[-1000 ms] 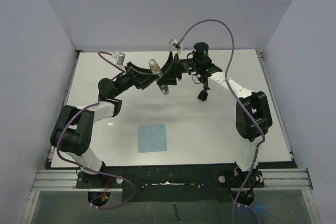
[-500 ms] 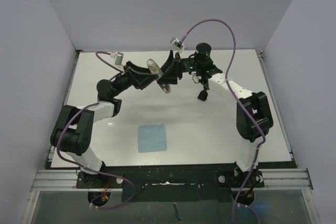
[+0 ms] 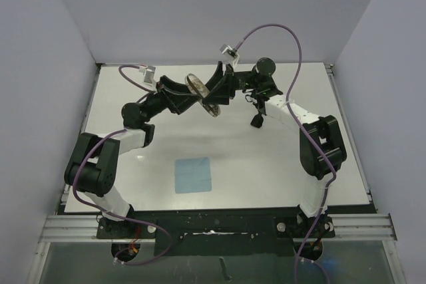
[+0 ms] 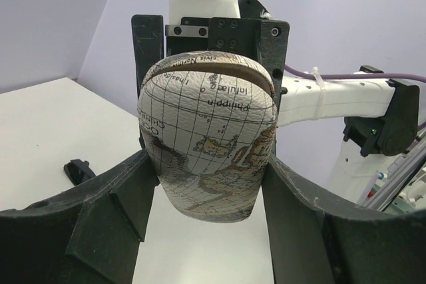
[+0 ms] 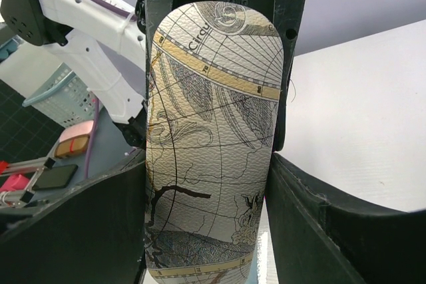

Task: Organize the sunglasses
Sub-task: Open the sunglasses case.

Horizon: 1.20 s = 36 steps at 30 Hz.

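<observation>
The oblong map-printed case (image 3: 202,95) hangs in the air over the back middle of the table, gripped from both sides. My left gripper (image 3: 191,96) is shut on one rounded end of the case (image 4: 208,138). My right gripper (image 3: 215,91) is shut across the case's (image 5: 212,144) width from the other side. A thin tan strip shows along the case's seam in the left wrist view. The small black sunglasses (image 3: 256,120) lie folded on the table to the right of the case, below the right forearm, and also show as a dark shape (image 4: 78,169) in the left wrist view.
A light blue square cloth (image 3: 193,174) lies flat on the white table (image 3: 266,171) in front, between the two arm bases. Purple cables loop above both wrists. Walls close in the table at the back and sides.
The case has turned between the two grippers, so its upper end now faces the camera more. The right wrist has rolled and both grippers have shifted slightly. Sunglasses and cloth have not moved.
</observation>
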Motion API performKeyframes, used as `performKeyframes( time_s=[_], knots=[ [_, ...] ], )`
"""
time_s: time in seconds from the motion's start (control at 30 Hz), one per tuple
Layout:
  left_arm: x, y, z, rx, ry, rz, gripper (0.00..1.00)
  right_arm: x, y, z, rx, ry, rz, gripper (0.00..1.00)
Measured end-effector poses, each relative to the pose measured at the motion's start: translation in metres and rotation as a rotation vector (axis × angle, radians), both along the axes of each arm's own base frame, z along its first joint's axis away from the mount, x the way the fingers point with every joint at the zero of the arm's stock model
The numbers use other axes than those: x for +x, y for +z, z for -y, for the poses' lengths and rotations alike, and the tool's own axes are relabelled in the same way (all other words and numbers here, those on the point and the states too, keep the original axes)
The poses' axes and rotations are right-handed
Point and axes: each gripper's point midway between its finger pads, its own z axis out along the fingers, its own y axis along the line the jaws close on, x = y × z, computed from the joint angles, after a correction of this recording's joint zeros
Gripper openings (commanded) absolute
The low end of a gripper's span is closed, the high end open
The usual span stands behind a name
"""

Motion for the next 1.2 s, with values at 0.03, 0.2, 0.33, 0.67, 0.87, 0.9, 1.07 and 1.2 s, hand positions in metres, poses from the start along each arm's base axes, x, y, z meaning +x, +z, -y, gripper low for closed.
performKeyframes(
  time_s=[0.03,0.2,0.33,0.67,0.87,0.9,1.07,1.2],
  knots=[
    [0.0,0.001,0.0,-0.002,0.0,0.003,0.03,-0.001,0.001,0.0,0.003,0.003,-0.004,0.0],
    [-0.002,0.005,0.002,-0.007,-0.007,0.019,0.03,-0.004,0.01,0.005,0.026,0.014,-0.019,0.0],
    [-0.006,0.01,0.004,-0.009,-0.011,0.037,0.04,-0.007,0.015,0.008,0.042,0.031,-0.026,0.0],
    [-0.01,0.015,0.006,0.001,-0.004,0.079,0.05,-0.012,0.023,0.012,0.062,0.048,-0.019,0.0],
    [-0.01,0.016,0.007,0.003,0.002,0.091,0.04,-0.013,0.025,0.013,0.067,0.048,-0.014,0.0],
    [-0.01,0.016,0.007,0.003,0.002,0.091,0.05,-0.013,0.025,0.013,0.068,0.049,-0.015,0.0],
    [-0.011,0.016,0.008,0.002,-0.001,0.091,0.05,-0.014,0.027,0.015,0.067,0.052,-0.024,0.0],
    [-0.011,0.015,0.008,0.002,-0.004,0.092,0.05,-0.015,0.028,0.017,0.067,0.055,-0.031,0.0]
  ],
)
